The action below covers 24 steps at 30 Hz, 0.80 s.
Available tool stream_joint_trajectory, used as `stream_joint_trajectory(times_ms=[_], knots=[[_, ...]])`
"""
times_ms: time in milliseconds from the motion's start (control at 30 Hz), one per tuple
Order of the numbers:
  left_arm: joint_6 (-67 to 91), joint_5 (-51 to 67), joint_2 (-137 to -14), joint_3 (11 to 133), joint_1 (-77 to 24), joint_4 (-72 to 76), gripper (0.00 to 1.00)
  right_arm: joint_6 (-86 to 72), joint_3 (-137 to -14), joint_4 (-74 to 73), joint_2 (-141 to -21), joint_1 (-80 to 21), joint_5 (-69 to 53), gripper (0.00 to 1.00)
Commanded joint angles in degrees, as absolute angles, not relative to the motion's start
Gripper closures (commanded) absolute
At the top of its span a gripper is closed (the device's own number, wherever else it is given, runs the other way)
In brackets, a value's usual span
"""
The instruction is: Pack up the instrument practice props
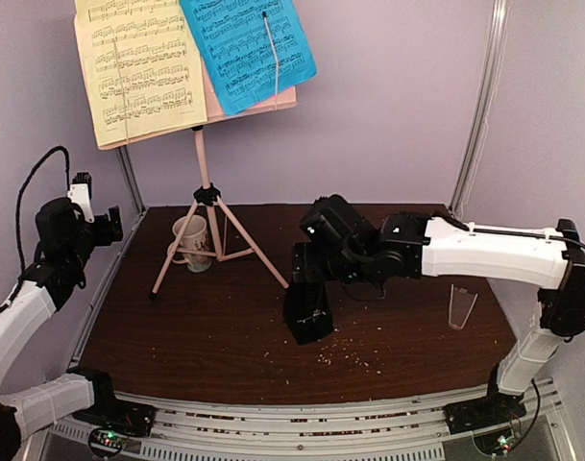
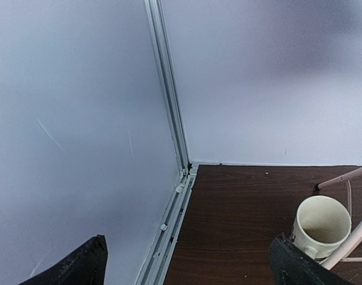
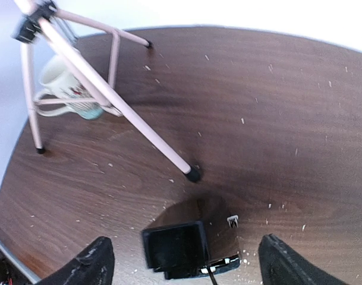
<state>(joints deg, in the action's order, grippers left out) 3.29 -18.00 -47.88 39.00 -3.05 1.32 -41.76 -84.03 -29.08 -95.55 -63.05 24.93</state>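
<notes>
The pink music stand (image 1: 204, 163) rises on tripod legs at the back left of the table. It carries a yellow page (image 1: 138, 67) and a blue page (image 1: 246, 48). The black metronome (image 1: 306, 309) stands mid-table, and its clear cover (image 1: 460, 305) stands apart to the right. My right gripper (image 1: 311, 279) hovers directly over the metronome (image 3: 175, 246), open, with both fingers well clear of its sides. Over the table's left edge my left gripper (image 1: 92, 213) is raised, open and empty; it faces the back corner.
A beige mug (image 1: 192, 242) sits between the tripod legs, and the left wrist view shows it too as the mug (image 2: 320, 225). One stand leg (image 3: 127, 113) ends just beyond the metronome. Crumbs dot the dark wood table (image 1: 225, 346). Walls and metal rails enclose the sides.
</notes>
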Motion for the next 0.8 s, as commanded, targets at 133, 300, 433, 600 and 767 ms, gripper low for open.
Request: stream_joint_trajectory(times_ms=[133,300,433,600,767], knots=[[4.0,-18.1,-46.5,38.6,-2.9,2.5,0.02,-39.3,-78.4,-22.8,-78.9,-61.5,25.1,0.0],[3.8,-18.6,-46.4,38.5,-2.9,2.6,0.02,-41.7,-68.7,-20.9,-71.1,-53.0,19.9,0.0],[3.8,-18.6,-46.3,38.6,-2.9,2.5,0.02,-43.7,-57.6,-14.1,-67.1,-43.5,12.2,0.03],[3.8,-18.7,-46.2,38.6,-2.9,2.5,0.02,-45.4,-48.3,-7.2,-69.2,-39.9,8.2,0.12],[3.7,-18.7,-46.3,38.7,-2.9,2.5,0.02,-45.6,-44.4,-0.1,-75.1,-39.9,1.7,0.15]])
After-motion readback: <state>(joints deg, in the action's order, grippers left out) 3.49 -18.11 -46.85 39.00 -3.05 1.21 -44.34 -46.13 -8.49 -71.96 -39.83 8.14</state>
